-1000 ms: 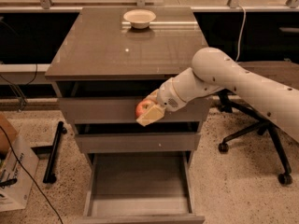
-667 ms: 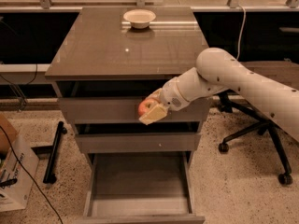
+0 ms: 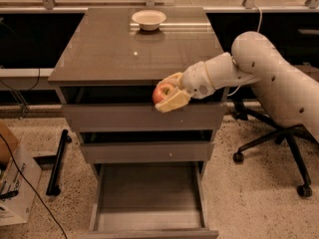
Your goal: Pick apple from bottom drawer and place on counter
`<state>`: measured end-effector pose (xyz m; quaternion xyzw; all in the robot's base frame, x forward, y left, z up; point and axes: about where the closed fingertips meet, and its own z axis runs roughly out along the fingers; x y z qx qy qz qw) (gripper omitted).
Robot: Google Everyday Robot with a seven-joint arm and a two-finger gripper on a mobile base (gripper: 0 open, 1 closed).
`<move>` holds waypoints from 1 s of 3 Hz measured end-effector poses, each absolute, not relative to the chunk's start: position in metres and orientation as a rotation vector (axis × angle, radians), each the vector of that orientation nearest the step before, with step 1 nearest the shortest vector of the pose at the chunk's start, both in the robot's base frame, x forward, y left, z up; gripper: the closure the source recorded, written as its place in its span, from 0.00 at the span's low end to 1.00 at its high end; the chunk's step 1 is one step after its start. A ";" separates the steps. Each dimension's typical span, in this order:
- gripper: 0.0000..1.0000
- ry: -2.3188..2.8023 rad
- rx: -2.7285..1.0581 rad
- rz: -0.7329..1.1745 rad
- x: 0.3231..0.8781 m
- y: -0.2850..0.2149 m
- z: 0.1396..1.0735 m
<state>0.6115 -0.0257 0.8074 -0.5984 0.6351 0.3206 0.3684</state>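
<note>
The gripper [image 3: 168,96], its pale fingers closed around the apple [image 3: 162,91], hangs at the near edge of the counter [image 3: 124,49], where too low a lift could knock the fruit loose into the open bottom drawer [image 3: 149,203].

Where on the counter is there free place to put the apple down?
Only the bowl stands on the counter, at the back edge's middle. Free: the whole stretch from bowl to front edge, and both back corners. The hand, shut on the apple, is at the front edge.
</note>
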 end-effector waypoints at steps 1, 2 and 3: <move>1.00 1.637 -1.574 0.710 0.632 -0.012 0.855; 1.00 1.705 -1.490 0.616 0.662 -0.009 0.877; 1.00 1.763 -1.372 0.570 0.703 -0.011 0.887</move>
